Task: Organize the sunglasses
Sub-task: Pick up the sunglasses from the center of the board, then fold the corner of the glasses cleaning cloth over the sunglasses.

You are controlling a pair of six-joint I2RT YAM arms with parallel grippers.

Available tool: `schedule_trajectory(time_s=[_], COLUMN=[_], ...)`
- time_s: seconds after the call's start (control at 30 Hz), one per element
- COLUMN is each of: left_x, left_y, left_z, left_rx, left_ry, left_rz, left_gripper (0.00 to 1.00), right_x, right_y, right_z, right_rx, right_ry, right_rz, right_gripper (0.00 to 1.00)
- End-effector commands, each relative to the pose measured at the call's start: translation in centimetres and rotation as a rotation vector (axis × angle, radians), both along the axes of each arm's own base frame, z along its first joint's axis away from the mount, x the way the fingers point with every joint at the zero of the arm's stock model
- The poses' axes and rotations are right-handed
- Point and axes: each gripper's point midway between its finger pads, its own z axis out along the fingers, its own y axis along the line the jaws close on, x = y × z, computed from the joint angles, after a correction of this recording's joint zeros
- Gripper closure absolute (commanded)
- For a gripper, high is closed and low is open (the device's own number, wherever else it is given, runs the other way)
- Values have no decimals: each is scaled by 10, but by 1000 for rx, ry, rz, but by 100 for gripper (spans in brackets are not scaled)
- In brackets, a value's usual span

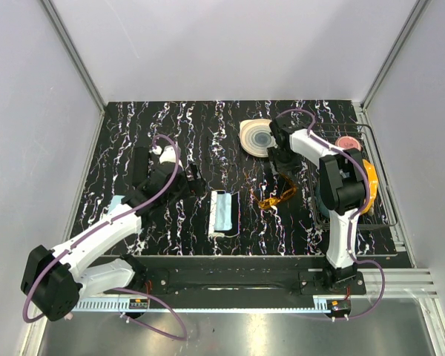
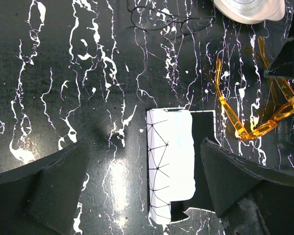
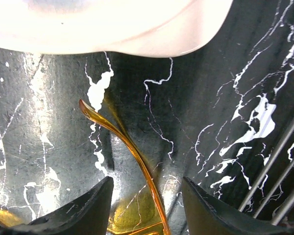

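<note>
The sunglasses [image 1: 277, 199] lie on the black marbled table, amber and translucent, with their arms unfolded. My right gripper [image 1: 284, 178] hangs just over them. In the right wrist view one thin amber arm [image 3: 132, 152] runs up between the fingers of that gripper [image 3: 147, 182], which is open and touches nothing. My left gripper [image 1: 195, 185] is open over the table left of centre. In its wrist view the left gripper [image 2: 143, 147] straddles a white oblong box [image 2: 169, 161] that lies on a flat black case [image 2: 203, 132]. The sunglasses [image 2: 257, 128] show to the right.
A pale plate [image 1: 256, 137] sits behind the sunglasses, close to the right gripper. A thin wire-framed pair of glasses [image 2: 166, 19] lies beyond the white box [image 1: 222, 213]. A wire dish rack [image 1: 378, 185] with an orange and a pink item stands along the right edge.
</note>
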Motion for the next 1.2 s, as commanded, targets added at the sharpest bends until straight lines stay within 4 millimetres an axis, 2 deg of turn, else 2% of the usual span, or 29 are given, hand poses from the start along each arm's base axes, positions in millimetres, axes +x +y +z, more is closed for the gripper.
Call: schedule_trajectory(time_s=[0.0, 0.13, 0.23, 0.37, 0.4, 0.47, 0.5, 0.6, 0.63, 0.67, 0.83, 0.93, 1.1, 1.17], left_x=[10, 12, 12, 13, 14, 15, 15, 17, 18, 18, 19, 21, 22, 22], left_y=[-1, 5, 9, 13, 14, 16, 17, 20, 22, 22, 26, 28, 28, 27], left_z=[18, 17, 17, 17, 17, 19, 21, 35, 37, 43, 58, 68, 90, 107], left_rx=[-14, -7, -9, -4, -3, -6, -8, -18, -21, -24, -34, -32, -43, -55], left_ry=[-54, -56, -56, -59, -59, -63, -66, -103, -112, -128, -160, -178, -206, -233], left_rz=[-4, 8, 14, 21, 24, 30, 31, 42, 45, 43, 50, 52, 33, 21], left_gripper=[1, 1, 1, 1, 1, 1, 1, 1, 1, 1, 1, 1, 1, 3], right_x=[-3, -6, -7, -7, -6, -5, -4, 1, 2, 5, 8, 8, 0, -6], right_y=[5, 1, 2, 9, 9, 10, 11, 10, 10, 8, 1, -4, -2, 3], right_z=[0, -11, -14, -13, -11, -10, -7, 2, 4, 7, 32, 55, 109, 133], right_rx=[36, 14, 17, 54, 55, 63, 69, 65, 62, 48, 31, 26, 82, 135], right_ry=[36, 60, 70, 68, 62, 58, 49, 11, 4, -12, -85, -147, -276, -335], right_rz=[49, 38, 33, 42, 43, 49, 52, 62, 62, 59, 54, 41, 53, 73], right_gripper=[35, 34, 37, 52, 60, 67, 76, 91, 100, 100, 100, 100, 100, 100])
